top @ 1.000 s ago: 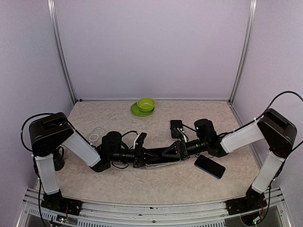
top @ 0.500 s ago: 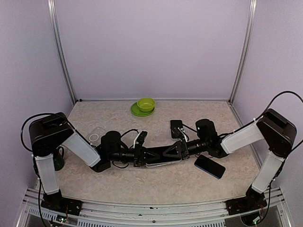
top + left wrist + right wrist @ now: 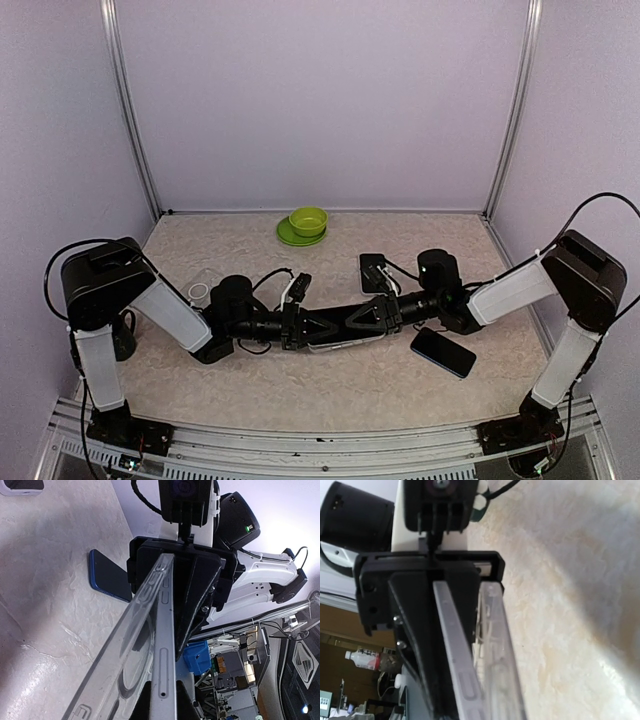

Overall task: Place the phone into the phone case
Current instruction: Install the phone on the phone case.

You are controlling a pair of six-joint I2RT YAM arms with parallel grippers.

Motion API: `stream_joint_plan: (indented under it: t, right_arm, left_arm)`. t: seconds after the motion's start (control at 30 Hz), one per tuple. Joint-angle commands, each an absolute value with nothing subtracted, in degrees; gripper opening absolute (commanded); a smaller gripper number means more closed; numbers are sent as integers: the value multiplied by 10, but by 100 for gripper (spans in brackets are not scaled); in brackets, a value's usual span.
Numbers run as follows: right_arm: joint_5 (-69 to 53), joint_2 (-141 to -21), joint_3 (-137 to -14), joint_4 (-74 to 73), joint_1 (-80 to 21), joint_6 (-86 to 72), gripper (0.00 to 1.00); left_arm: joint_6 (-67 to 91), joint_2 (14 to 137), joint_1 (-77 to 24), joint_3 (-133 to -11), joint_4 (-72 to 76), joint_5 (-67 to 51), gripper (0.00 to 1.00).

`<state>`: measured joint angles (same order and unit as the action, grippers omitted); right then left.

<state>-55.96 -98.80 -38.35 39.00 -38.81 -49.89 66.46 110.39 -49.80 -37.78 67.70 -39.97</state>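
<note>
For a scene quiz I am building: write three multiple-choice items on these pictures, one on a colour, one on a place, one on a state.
1. What colour is the bowl?
A) red B) green C) white
2. Where is the phone?
A) in the bowl B) held up between the pincers C) under the bowl
3. How is the left pincer?
A) wide open over the bowl B) shut on the phone C) shut on the clear case

Answers: 1 B, the bowl is plainly green; 2 B, the phone is held up between the pincers; 3 B, the left pincer clamps one end of the phone.
</note>
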Motion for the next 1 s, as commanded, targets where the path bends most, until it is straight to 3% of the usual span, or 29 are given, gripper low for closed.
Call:
stream_joint_plan:
  t: [0.0, 0.47, 0.97]
  right_arm:
    - [-566, -990, -379, 419, -397, -485, 17]
    - [-569, -978, -374, 423, -396, -486, 7]
    - [-565, -955, -375, 396, -396, -470, 5]
  left_arm:
    - [684, 1099, -494, -387, 673, -377, 4]
    - [681, 1069, -471, -357, 681, -380, 22]
    - [655, 998, -457, -306, 647, -368, 31]
